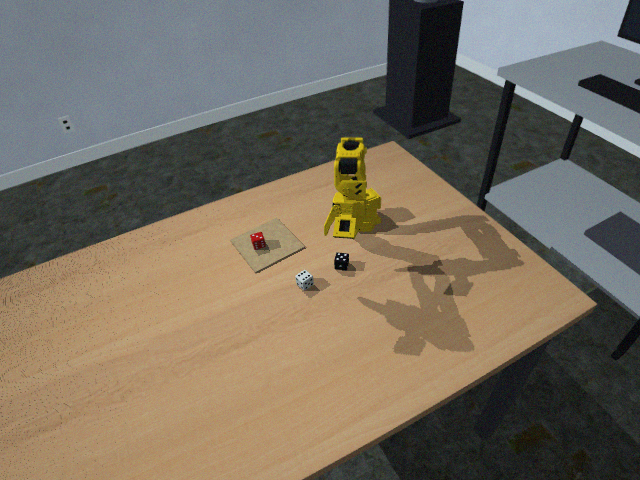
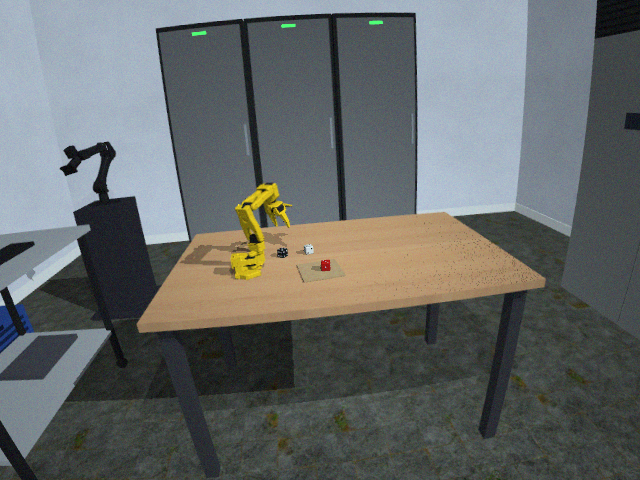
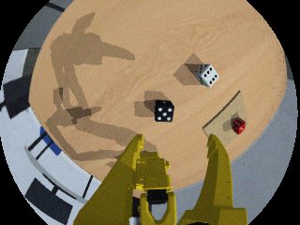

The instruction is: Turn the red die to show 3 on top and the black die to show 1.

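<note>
The red die (image 1: 258, 240) lies on the small tan mat (image 1: 267, 244) left of the arm. The black die (image 1: 341, 260) and the white die (image 1: 304, 279) lie on the bare table in front of the mat, apart from each other. My gripper (image 1: 336, 226) hangs raised near the arm's base, above and behind the black die, with its fingers apart and nothing between them. The wrist view shows both fingers of the gripper (image 3: 176, 144) over the table, with the black die (image 3: 164, 111), the white die (image 3: 208, 75) and the red die (image 3: 238, 127) beyond them.
The yellow arm's base (image 2: 245, 266) stands near the table's far edge. A dark pedestal (image 1: 421, 62) and grey shelves (image 1: 573, 155) stand beside the table. Grey cabinets (image 2: 289, 118) line the wall.
</note>
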`<state>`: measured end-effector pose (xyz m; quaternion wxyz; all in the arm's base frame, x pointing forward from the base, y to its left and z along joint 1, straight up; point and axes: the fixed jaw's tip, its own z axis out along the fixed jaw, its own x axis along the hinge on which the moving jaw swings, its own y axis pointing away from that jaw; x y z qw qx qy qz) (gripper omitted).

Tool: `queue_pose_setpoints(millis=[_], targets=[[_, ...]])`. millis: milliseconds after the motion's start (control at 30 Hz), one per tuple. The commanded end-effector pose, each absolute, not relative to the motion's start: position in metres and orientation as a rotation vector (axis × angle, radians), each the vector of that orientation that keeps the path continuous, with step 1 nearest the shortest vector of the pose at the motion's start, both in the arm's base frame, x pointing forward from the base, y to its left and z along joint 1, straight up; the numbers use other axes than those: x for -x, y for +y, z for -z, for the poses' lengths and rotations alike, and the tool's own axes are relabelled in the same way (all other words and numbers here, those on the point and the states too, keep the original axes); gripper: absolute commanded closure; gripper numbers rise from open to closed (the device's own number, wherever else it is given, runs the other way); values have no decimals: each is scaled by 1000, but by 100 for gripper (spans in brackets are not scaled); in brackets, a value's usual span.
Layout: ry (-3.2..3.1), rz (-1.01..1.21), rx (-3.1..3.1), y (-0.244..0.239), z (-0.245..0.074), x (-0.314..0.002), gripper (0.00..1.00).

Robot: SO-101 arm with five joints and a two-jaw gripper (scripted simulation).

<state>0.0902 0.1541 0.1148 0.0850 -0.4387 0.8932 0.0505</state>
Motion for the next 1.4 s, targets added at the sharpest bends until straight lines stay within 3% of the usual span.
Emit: queue_pose_setpoints(millis=[0, 467, 1067, 1367], targets=[[2655, -181, 1268, 158, -121, -90, 65], [2684, -159, 1270, 158, -117, -90, 65], [2995, 188, 1418, 147, -57, -83, 65], [3038, 247, 1438, 143, -48, -81, 65]])
